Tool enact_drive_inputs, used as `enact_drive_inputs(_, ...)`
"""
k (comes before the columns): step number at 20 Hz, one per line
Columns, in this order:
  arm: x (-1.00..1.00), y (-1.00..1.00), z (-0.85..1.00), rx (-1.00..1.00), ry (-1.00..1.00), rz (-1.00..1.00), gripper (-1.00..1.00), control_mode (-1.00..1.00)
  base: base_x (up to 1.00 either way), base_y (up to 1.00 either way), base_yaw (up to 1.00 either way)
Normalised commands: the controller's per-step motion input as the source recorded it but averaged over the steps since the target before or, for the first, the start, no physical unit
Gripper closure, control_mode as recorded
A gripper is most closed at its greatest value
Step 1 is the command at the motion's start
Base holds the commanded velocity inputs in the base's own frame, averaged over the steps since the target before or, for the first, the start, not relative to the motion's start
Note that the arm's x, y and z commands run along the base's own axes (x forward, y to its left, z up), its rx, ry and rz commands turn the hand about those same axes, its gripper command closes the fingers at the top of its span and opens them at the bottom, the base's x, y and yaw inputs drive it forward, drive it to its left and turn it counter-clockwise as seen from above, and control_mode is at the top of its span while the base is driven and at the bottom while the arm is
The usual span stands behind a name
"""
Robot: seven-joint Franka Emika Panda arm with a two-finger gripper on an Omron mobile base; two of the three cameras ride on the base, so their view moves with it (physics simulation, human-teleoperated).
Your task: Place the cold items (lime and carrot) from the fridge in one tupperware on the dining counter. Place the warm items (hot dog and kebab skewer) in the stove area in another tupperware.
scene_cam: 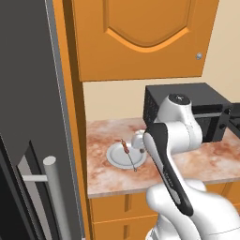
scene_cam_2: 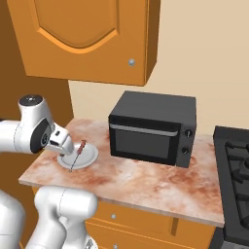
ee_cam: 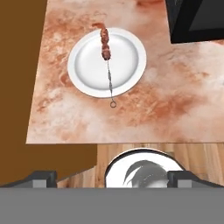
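Hand fingers stand spread wide with nothing between them, hovering above the near edge of the tabletop and looking down on it. By that, the warm half of the job looks barely begun: the kebab skewer has not been picked up, and no tupperware, hot dog, lime or carrot can be seen around this spot, so I cannot say how those parts stand. As I judge it, everything visible is still to do, starting with a descent onto the skewer.

Just beyond the hand, the skewer lies flat across a white plate that sits on the marbled, reddish tabletop. Its thin metal shaft ends in a small ring that hangs past the plate's near rim, over the bare stone. The far half carries a short row of dark brown meat chunks, reaching just past the plate's far rim. Slender and low, it offers little height for the fingers; the meaty end seems the thicker place to pinch.

Farther back and to the side, a black microwave stands on the same tabletop, well apart from the plate. Beyond it, at the right edge of the right base view, part of the dark stove shows. Orange cabinets hang above.
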Motion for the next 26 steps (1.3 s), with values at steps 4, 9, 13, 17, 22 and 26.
enact_drive_inputs(4,0.50,0.04,-0.45,0.00,0.17,0.02,-1.00,-1.00,0.00,0.00,0.00)
enact_drive_inputs(9,0.51,0.02,-0.44,-0.01,0.12,0.01,-1.00,-1.00,0.00,0.00,0.00)
enact_drive_inputs(13,0.46,0.01,-0.44,-0.05,0.00,0.00,-1.00,-1.00,0.00,0.00,0.00)
enact_drive_inputs(17,0.48,0.08,-0.46,-0.06,0.00,0.00,-1.00,-1.00,0.00,0.00,0.00)
enact_drive_inputs(22,0.49,0.18,-0.39,-0.05,0.00,0.00,-1.00,-1.00,0.00,0.00,0.00)
enact_drive_inputs(26,0.50,0.20,-0.34,-0.02,0.01,0.00,-1.00,-1.00,0.00,0.00,0.00)
